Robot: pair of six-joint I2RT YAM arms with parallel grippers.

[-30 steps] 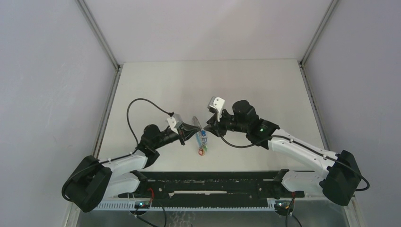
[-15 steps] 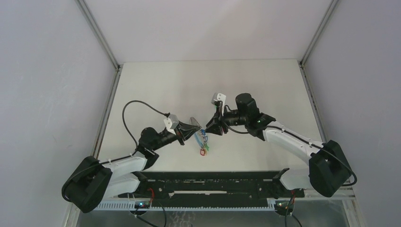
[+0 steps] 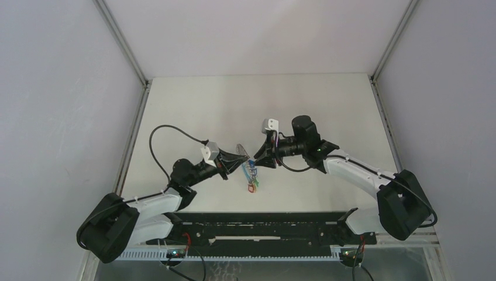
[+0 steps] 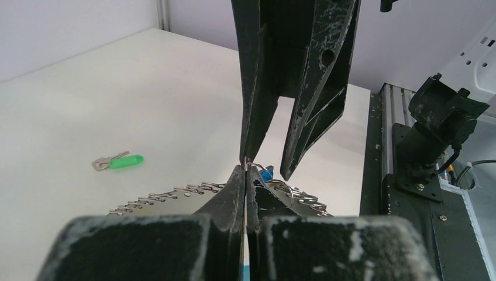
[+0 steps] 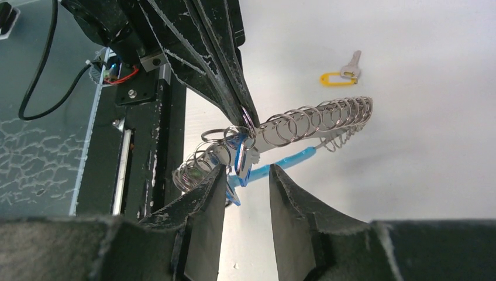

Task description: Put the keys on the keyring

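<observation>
My left gripper is shut on the thin wire of the keyring and holds it above the table; in the top view the left gripper is at mid-table. The ring carries a row of small rings and a turquoise sleeve. A blue-headed key hangs from the ring beside the left fingertips. My right gripper is open, its fingers either side of the blue key, just below it; it also shows in the top view. A green key and an orange-yellow key lie loose on the table.
Coloured tags dangle under the keyring. The black rail with the arm bases runs along the near edge. The table is white, with grey walls on three sides.
The right arm has swung its elbow in and rolled its wrist, keeping the gripper at the keyring. The left arm has risen slightly, still holding the ring.
</observation>
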